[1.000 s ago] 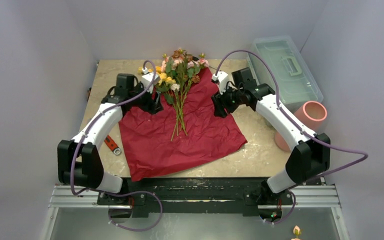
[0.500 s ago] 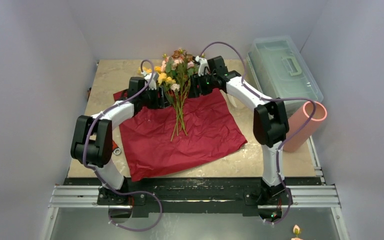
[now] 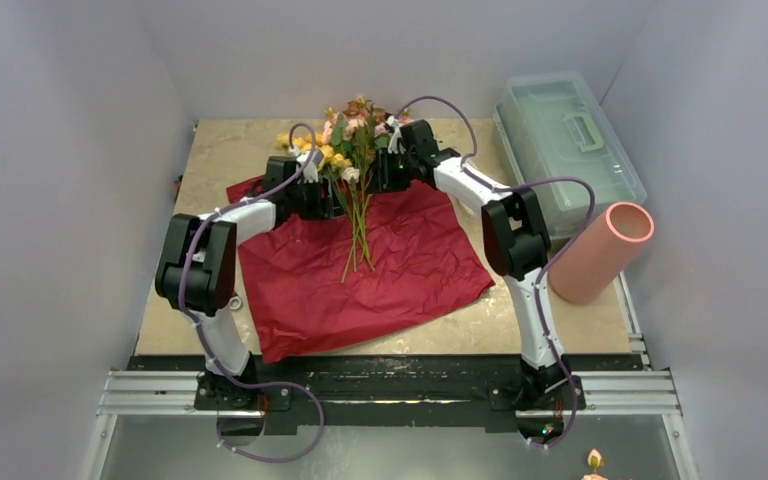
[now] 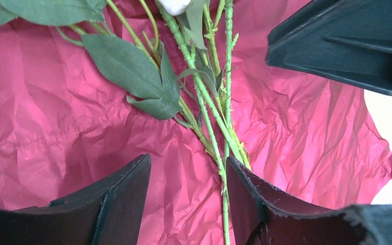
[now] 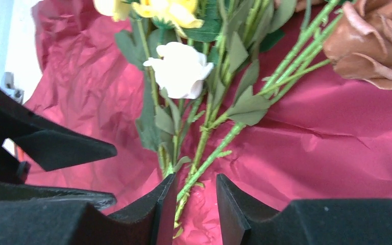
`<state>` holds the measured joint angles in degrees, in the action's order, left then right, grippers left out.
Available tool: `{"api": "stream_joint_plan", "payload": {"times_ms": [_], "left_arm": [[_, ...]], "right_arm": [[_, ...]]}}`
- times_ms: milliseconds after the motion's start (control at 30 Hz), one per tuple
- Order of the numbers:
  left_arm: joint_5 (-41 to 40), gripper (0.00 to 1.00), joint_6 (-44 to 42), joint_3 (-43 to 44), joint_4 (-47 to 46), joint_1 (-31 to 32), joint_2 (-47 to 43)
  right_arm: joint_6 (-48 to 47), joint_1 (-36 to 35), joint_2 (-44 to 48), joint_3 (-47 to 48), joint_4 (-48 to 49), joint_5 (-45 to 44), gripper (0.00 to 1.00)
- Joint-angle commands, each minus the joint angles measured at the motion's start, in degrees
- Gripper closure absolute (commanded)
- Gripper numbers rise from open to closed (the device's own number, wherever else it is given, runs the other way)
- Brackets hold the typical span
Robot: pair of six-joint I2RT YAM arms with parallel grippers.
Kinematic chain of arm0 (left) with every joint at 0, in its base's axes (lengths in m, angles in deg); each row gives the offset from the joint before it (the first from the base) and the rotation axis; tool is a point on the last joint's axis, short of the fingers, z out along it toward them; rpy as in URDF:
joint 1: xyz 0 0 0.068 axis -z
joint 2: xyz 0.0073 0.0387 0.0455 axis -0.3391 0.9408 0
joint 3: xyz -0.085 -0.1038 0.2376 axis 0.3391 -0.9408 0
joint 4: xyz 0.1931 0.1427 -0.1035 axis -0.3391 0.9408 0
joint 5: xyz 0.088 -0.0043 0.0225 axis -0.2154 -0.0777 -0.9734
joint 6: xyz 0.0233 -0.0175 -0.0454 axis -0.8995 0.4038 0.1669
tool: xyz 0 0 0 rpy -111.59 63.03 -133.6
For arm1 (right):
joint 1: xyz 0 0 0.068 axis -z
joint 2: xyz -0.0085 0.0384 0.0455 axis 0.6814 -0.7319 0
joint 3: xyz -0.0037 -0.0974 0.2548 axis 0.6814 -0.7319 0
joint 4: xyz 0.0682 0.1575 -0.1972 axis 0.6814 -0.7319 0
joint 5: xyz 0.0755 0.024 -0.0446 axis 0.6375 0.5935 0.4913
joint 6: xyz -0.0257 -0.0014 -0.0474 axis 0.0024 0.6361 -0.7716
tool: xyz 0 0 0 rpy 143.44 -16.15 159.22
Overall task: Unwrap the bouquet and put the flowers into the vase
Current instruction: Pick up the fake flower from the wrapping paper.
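While flowers (image 3: 357,150) lie on spread dark red paper (image 3: 390,275) near counter's (image 3: 230,160) far edge, we see left end effector (image 4: 189,168) half-wide, stems (image 4: 209,117) brushing one finger (image 4: 250,199); right end effector (image 5: 196,184) narrow around stems, not yet pinching. Vase (image 3: 600,250) upright at counter's right edge.

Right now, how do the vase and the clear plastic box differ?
The vase is an opaque salmon-pink cylinder with an open mouth; the plastic box is clear, greenish, rectangular, lidded, with a handle. The vase is nearer the front, the box farther back. Both are on the right side.
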<state>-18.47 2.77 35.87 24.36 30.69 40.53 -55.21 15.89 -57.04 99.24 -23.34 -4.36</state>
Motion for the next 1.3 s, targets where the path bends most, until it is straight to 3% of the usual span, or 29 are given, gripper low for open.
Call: {"api": "stream_joint_plan", "payload": {"times_ms": [0,533,667,833,1000,1267], "left_arm": [[2.03,0.44,-0.15,3.55,-3.75,-0.06,1.32],[1.11,0.42,-3.9,7.58,-5.2,2.13,4.26],[-0.48,0.37,-6.58,9.81,-5.9,4.02,5.4],[-8.05,0.32,-7.81,13.64,-4.22,5.02,8.95],[-14.47,0.18,-7.61,17.04,-3.31,5.83,12.21],[-19.1,0.22,-9.21,19.08,0.19,6.88,16.84]], "right_arm": [[3.41,-0.05,-1.14,3.52,2.89,-4.04,0.65],[8.11,-0.03,-9.62,8.54,6.14,-4.8,0.7],[9.5,-0.08,-9.56,7.49,6.68,-3.82,0.77],[11.0,-0.01,-8.31,6.67,6.94,-2.36,1.0],[14.06,-0.06,-4.29,3.69,7.98,0.35,1.0],[16.57,0.05,1.82,-0.14,9.04,0.97,1.0]]}}
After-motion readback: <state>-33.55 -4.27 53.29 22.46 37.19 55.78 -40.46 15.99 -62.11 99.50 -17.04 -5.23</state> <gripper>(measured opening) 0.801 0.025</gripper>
